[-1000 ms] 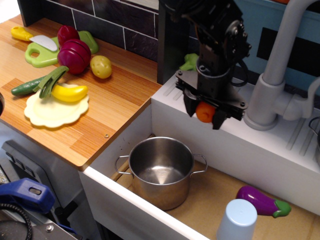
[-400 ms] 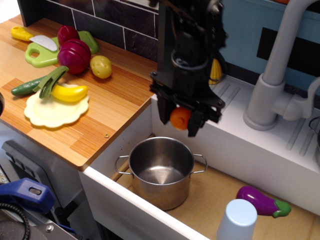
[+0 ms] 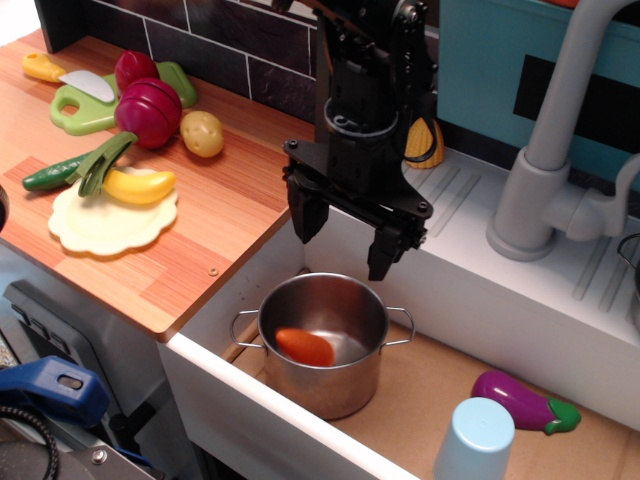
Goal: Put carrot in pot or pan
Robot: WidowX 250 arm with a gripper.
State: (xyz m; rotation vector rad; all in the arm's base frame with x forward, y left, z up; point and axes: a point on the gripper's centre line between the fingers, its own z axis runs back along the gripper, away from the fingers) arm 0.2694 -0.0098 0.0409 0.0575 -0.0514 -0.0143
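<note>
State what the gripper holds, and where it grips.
Nothing. The gripper hangs open above the pot; the carrot lies inside the pot.

Shiny metal and glossy plastic beside wood.
Polished steel pot (image 3: 322, 345) holds a smooth orange plastic carrot (image 3: 305, 347); wood-grain surface (image 3: 215, 215) looks matt.

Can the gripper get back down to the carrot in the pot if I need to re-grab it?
Probably yes. The gripper hangs open right above the pot, whose mouth is uncovered, and the carrot lies exposed on its bottom. The pot wall may crowd the fingers.
</note>
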